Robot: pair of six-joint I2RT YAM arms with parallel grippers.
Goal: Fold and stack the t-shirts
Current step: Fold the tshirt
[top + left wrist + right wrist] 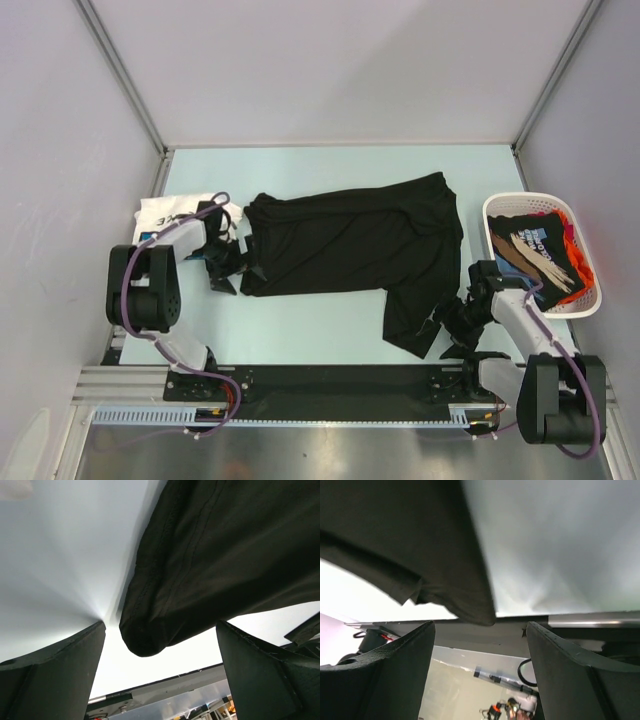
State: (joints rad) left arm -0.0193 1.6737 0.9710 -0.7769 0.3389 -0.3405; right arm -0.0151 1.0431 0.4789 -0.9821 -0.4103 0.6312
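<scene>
Nearest us, close to the desk's near edge on the right, the right gripper (447, 330) sits low at the hanging flap of the black t-shirt (340, 240). Its claw is spread, and in the wrist view a corner of the dark cloth points down toward the gap without being pinched. We judge that it is lined up to take that corner. A little farther in on the left, the left gripper (228, 280) is at the shirt's left near corner, its claw also wide apart. The rounded, stitched hem corner lies between the fingers (55, 675) but is not clamped. With both corners bracketed this way, we read the step as a two-handed grasp before lifting or folding. The black tee lies spread but rumpled across the middle of the desk (330, 170), not yet folded. Beyond the left arm, by the left edge, a white printed t-shirt (165, 213) lies flat, likely the start of the stack. At the right edge, a white slotted basket (530, 196) holds the waiting dark printed and orange tees (530, 250).
</scene>
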